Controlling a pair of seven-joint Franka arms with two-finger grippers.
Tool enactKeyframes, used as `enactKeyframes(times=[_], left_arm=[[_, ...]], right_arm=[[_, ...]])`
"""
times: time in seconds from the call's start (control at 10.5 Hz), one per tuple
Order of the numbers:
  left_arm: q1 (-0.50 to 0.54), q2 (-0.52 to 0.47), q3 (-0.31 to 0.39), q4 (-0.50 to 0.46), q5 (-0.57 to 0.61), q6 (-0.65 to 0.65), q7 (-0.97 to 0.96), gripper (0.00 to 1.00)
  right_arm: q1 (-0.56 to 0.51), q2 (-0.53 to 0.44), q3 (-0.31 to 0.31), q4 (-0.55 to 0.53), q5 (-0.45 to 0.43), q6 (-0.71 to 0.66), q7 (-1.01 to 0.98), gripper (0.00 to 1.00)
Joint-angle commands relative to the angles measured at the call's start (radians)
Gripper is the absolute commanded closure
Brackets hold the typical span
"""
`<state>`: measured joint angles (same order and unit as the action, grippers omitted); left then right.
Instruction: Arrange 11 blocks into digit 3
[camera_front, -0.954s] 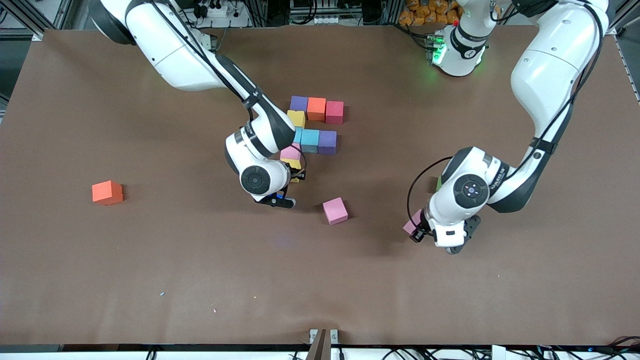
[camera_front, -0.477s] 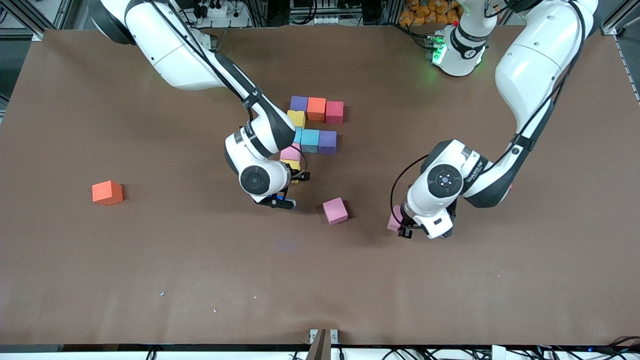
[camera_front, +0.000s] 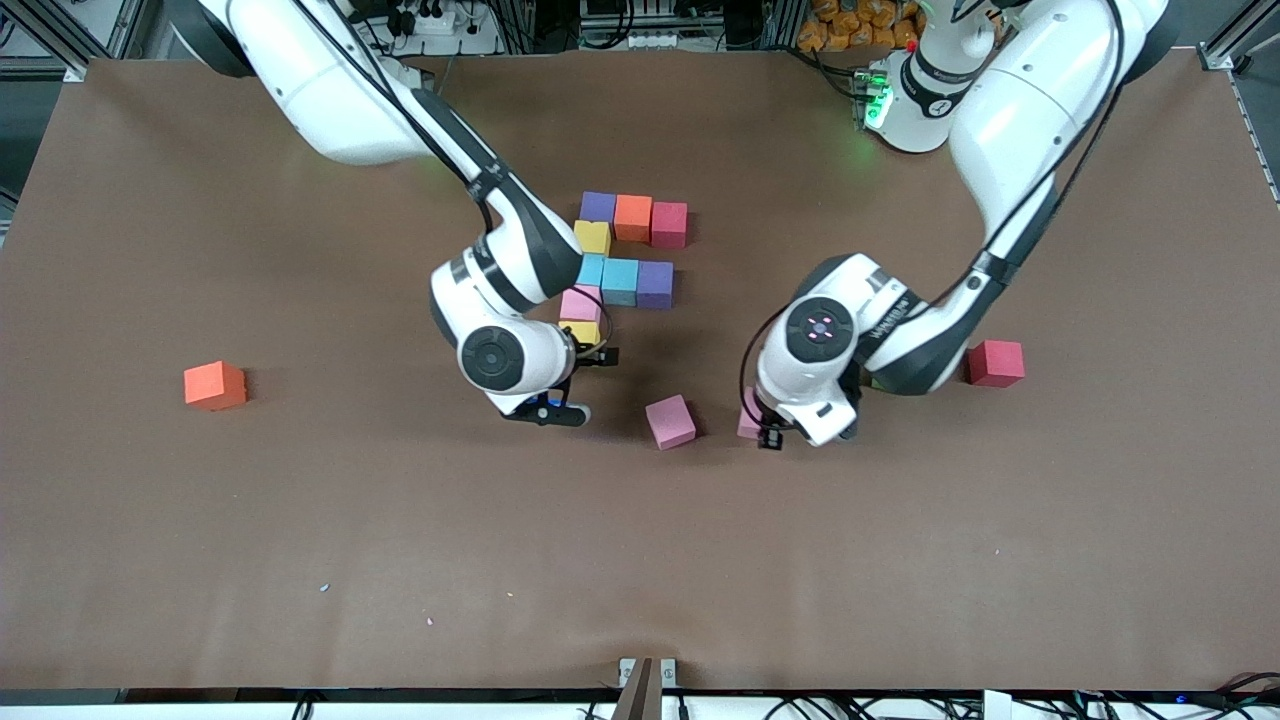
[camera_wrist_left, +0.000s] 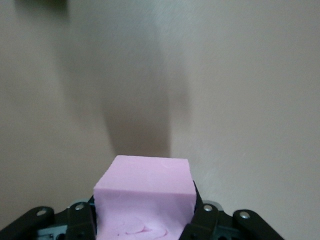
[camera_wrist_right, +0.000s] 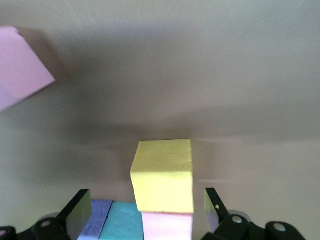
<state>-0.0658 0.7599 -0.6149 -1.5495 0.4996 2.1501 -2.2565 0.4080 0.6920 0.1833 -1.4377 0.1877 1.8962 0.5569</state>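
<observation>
1. Your left gripper (camera_front: 768, 428) has travelled toward the middle of the brown bench (camera_front: 300, 560) since a second ago; its fingers (camera_wrist_left: 80, 220) pinch a pink matte foam cube (camera_wrist_left: 145, 200), which now hangs just beside the loose pink cube (camera_front: 670, 421) lying on the bench.
2. That move has uncovered a red foam cube (camera_front: 995, 362) toward the left arm's end, which the arm hid before.
3. Your right gripper (camera_front: 585, 352) has lifted slightly; its fingers (camera_wrist_right: 77, 210) are spread wide on either side of the yellow foam cube (camera_wrist_right: 163, 176), touching neither face.
4. The yellow cube sits where it did, at the near end of the unfinished digit 3 (camera_front: 625, 262); it abuts a pink cube (camera_front: 581, 303), with light blue (camera_front: 620, 280) and purple (camera_front: 655, 284) cubes in the middle bar and purple, orange (camera_front: 632, 216) and red cubes in the bar farthest from the front camera.
5. An orange foam cube (camera_front: 214, 385) lies alone toward the right arm's end, unmoved, well apart from everything.
6. The bench nearer the front camera than the loose pink cube is open; the two grippers have only that cube between them.
</observation>
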Motion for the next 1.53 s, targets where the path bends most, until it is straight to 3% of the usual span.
enactKeyframes(times=[0.0,0.38,0.48,0.76,1.05,1.43], left_arm=[[-0.060,-0.014,0.009,0.015,-0.050,-0.044,-0.055,0.86],[-0.169,-0.005,0.020,0.092,-0.122,-0.084,-0.144,0.86],[-0.195,0.002,0.020,0.100,-0.122,-0.084,-0.175,0.86],[-0.247,0.048,0.032,0.170,-0.124,-0.084,-0.250,0.86],[-0.371,0.096,0.157,0.236,-0.150,-0.070,-0.271,0.86],[-0.410,0.139,0.167,0.253,-0.153,-0.026,-0.276,0.86]], right_arm=[[-0.057,-0.092,0.005,-0.023,-0.074,-0.068,-0.083,0.00],[-0.103,-0.156,0.005,-0.044,-0.304,-0.121,-0.097,0.00],[-0.116,-0.173,0.007,-0.053,-0.327,-0.121,-0.110,0.00],[-0.179,-0.230,0.005,-0.052,-0.353,-0.124,-0.176,0.00],[-0.326,-0.259,0.011,-0.047,-0.364,-0.117,-0.242,0.00],[-0.396,-0.330,0.007,-0.053,-0.405,-0.186,-0.360,0.00]])
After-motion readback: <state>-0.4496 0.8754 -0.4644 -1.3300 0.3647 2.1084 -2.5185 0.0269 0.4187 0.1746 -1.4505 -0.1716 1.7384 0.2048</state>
